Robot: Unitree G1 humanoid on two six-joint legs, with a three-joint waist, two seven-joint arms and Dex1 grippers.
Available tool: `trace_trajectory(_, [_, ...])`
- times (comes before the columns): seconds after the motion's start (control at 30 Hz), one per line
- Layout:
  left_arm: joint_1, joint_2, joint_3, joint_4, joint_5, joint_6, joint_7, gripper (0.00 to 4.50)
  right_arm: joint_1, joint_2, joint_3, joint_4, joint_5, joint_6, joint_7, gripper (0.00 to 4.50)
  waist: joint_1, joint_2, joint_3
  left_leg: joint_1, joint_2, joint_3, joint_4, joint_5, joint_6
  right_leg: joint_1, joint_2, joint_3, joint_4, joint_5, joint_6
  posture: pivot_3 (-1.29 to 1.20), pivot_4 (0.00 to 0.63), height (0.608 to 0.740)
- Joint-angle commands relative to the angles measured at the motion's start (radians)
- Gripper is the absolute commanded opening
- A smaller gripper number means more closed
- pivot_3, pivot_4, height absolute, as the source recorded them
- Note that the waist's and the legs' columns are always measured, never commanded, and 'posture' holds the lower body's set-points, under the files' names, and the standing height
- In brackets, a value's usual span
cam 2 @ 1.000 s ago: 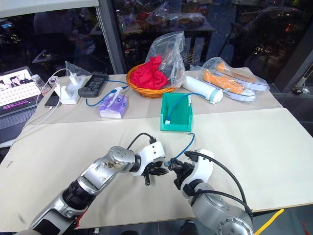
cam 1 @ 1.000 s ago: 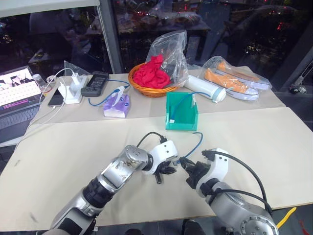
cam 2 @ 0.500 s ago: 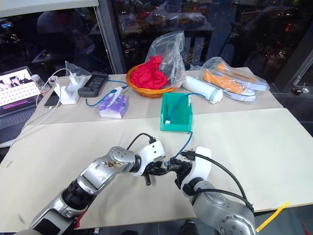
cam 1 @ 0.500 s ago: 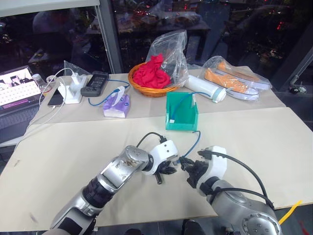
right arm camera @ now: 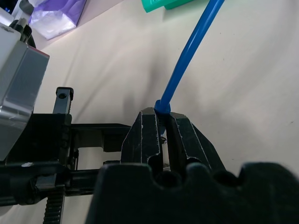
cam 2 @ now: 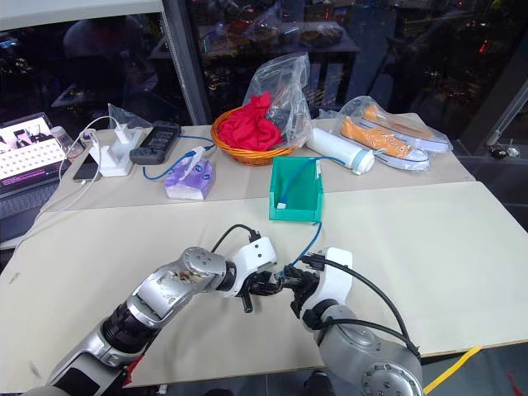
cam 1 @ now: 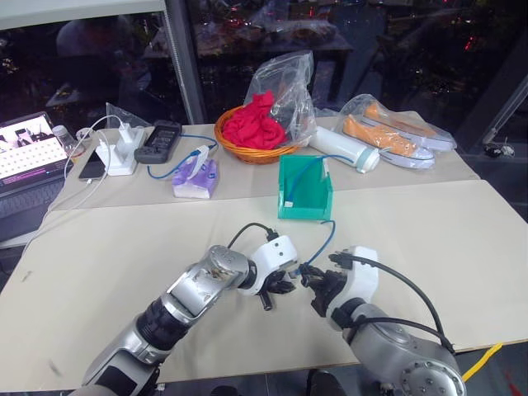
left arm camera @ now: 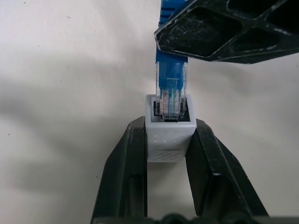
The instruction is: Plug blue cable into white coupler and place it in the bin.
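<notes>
The white coupler (left arm camera: 170,135) is pinched between the two black fingers of my left gripper (left arm camera: 169,125), socket facing away from the wrist. The clear plug of the blue cable (left arm camera: 171,88) sits in that socket, its tip inside the opening. My right gripper (right arm camera: 163,115) is shut on the cable just behind the plug, and the blue cable (right arm camera: 194,44) runs on from there toward the bin. In the head views the two grippers (cam 1: 285,283) (cam 1: 312,278) meet tip to tip low over the table's middle. The teal bin (cam 1: 306,191) stands a little beyond them.
Behind the bin stand an orange wicker basket (cam 1: 252,136) with red cloth, a white cylinder (cam 1: 346,153) and bagged shoes (cam 1: 396,132). A purple tissue pack (cam 1: 196,178), a black remote (cam 1: 158,140), a white charger block (cam 1: 120,153) and a laptop (cam 1: 29,153) lie at the back left.
</notes>
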Motion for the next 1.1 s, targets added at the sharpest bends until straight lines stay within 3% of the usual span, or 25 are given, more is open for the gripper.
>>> trace_trajectory(0.03, [-0.016, -0.012, 0.027, -0.057, -0.031, 0.015, 0.009, 0.64, 0.02, 0.022, 0.066, 0.013, 0.012, 0.052, 0.011, 0.0, 0.0, 0.0, 0.0, 0.0, 0.0, 0.0, 0.0, 0.0, 0.0, 0.0, 0.0, 0.0, 0.0, 0.0, 0.0, 0.0, 0.15, 0.74])
trace_trajectory(0.7, [-0.041, -0.039, 0.018, -0.066, -0.094, 0.077, 0.031, 0.64, 0.034, -0.01, 0.098, -0.069, -0.099, 0.227, -0.054, 0.0, 0.007, 0.0, 0.0, -0.001, 0.0, 0.0, 0.0, 0.0, 0.0, 0.0, 0.0, 0.0, 0.0, 0.0, 0.0, 0.0, 0.15, 0.74])
trace_trajectory(1.1, [-0.042, -0.045, -0.001, -0.071, -0.093, 0.073, 0.05, 0.64, 0.013, 0.02, 0.062, -0.049, -0.037, 0.269, -0.03, 0.0, 0.007, 0.0, 0.0, 0.0, 0.0, 0.0, 0.0, 0.0, 0.0, 0.001, 0.0, 0.0, 0.0, 0.0, 0.0, 0.0, 0.15, 0.74])
